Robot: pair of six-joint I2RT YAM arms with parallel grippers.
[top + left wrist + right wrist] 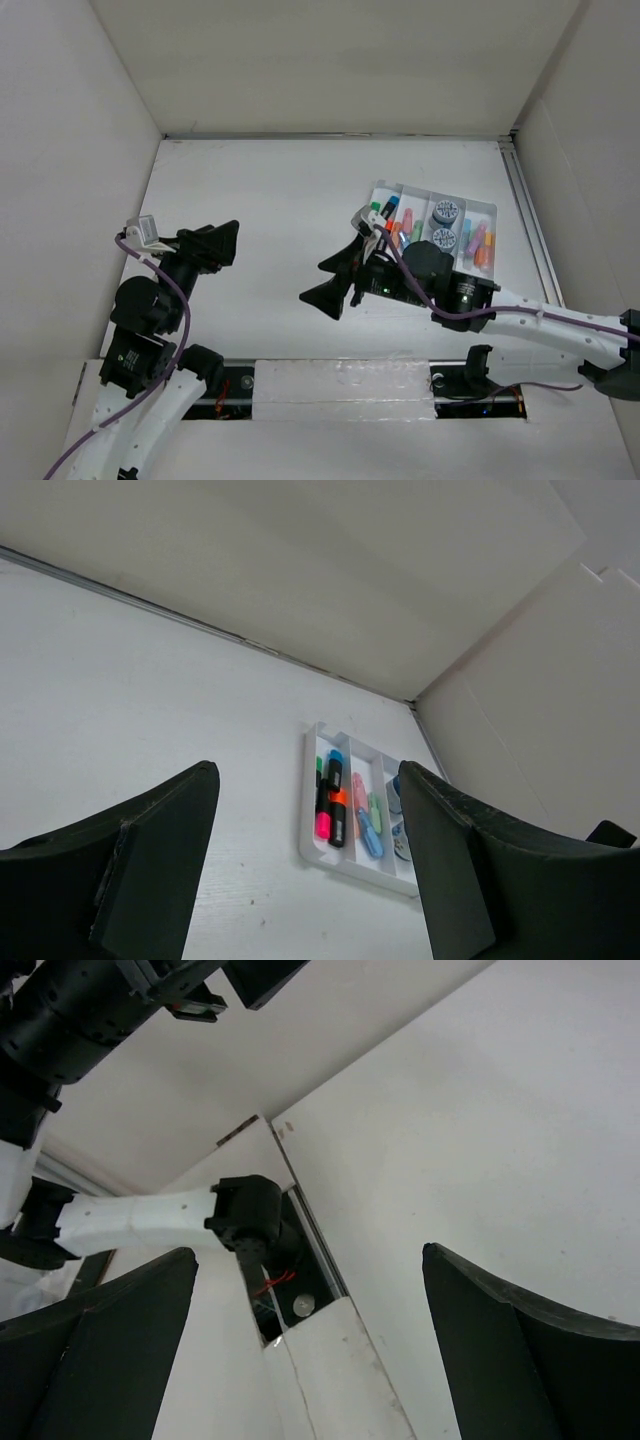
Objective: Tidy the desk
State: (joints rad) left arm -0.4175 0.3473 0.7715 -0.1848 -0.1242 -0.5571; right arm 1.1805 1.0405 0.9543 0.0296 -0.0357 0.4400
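The worktop (290, 190) lies white and flat, walled by white panels (330, 70) on three sides, spreading out under and ahead of both pairs of fingers. The left arm (140, 300) rises from its base at the near edge and folds at the elbow, so the left fingers (150, 870) point across the worktop toward the far right corner. They stand released, spread apart with nothing between them, raised above the surface. Straight ahead of them, framed in the gap between the two tips in the left wrist view, sits a small white compartment tray (306, 820), well apart from them. Markers (335, 800) in black, pink, blue and orange lie in its nearest slot on the left, and pastel ones (368, 832) lie in the next (what fills the slots beyond is partly hidden behind one finger).

The right arm (560, 325) stretches high above the worktop from the right side toward the middle, its wrist turned so the right fingers (500, 1360) point leftward toward the left arm. They too are released, splayed wide with nothing held. In the top view the tray lies behind these fingers, just past the wrist, with two round grey-blue pieces (445, 212) in a middle slot. Ahead of the right fingers, the right wrist view shows the near edge of the worktop, a dark gap (290, 1295) there, and the left arm's white lower link beside it
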